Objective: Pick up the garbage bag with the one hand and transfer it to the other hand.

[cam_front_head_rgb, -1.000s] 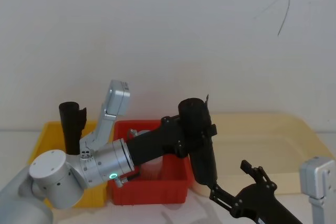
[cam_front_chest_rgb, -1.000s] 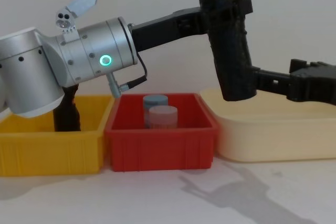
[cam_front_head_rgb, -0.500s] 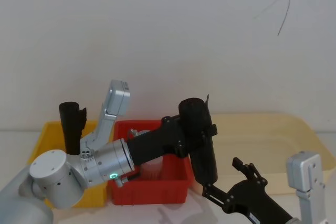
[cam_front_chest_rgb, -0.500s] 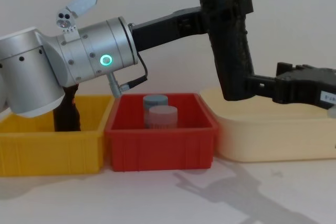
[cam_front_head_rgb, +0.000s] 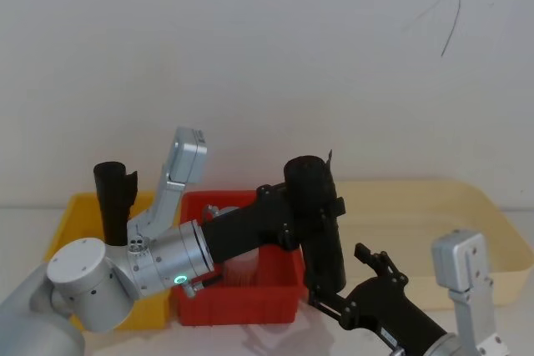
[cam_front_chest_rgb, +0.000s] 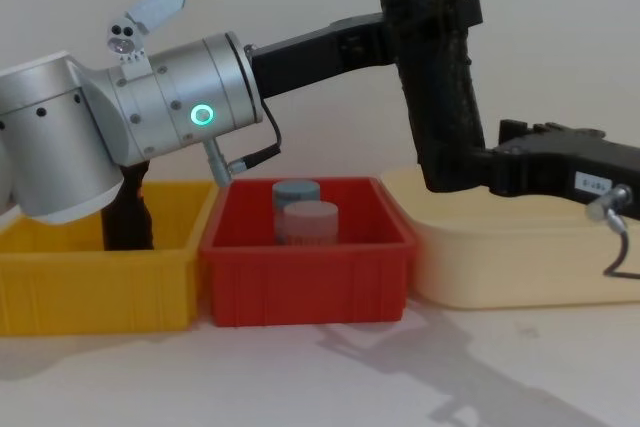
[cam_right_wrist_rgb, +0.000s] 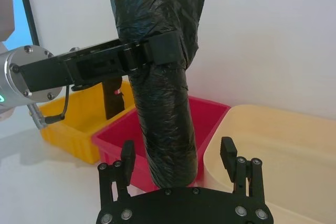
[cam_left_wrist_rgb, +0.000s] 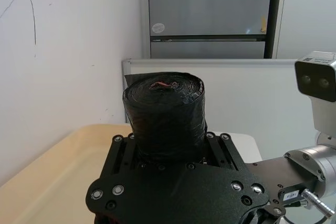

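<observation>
The left claw (cam_front_chest_rgb: 440,19) was clamped shut around the upper part of the garbage bag (cam_front_chest_rgb: 440,97), holding the roll nearly upright in the air above the gap between the red bin (cam_front_chest_rgb: 300,287) and the cream tray (cam_front_chest_rgb: 520,267). It touched neither. The right claw (cam_right_wrist_rgb: 177,150) sat at the roll's lower end with its fingers spread, one on each side of the plastic – a gap was visible on both sides in the right wrist view, so it gripped nothing.

The left wrist view looked along the roll to its end face, where a small reddish mark (cam_left_wrist_rgb: 160,84) sat. The chest view gave the side profile, plus the green ring (cam_front_chest_rgb: 203,115) on the left wrist and a white label (cam_front_chest_rgb: 593,183) on the right claw's body. It also showed the jars plainly: a blue-lidded jar (cam_front_chest_rgb: 296,192) behind a pink-lidded jar (cam_front_chest_rgb: 311,215), both in the red bin.

From the head view the jars were largely hidden behind the left claw (only a pale patch showed). The second roll (cam_front_head_rgb: 113,198) stood in the yellow bin (cam_front_head_rgb: 67,214); its base was cut off by the bin wall, and in the chest view the left arm covered most of it.

Counted: two black rolls, two jars, two bins and one tray on the surface (cam_front_chest_rgb: 300,377), and two claws.
</observation>
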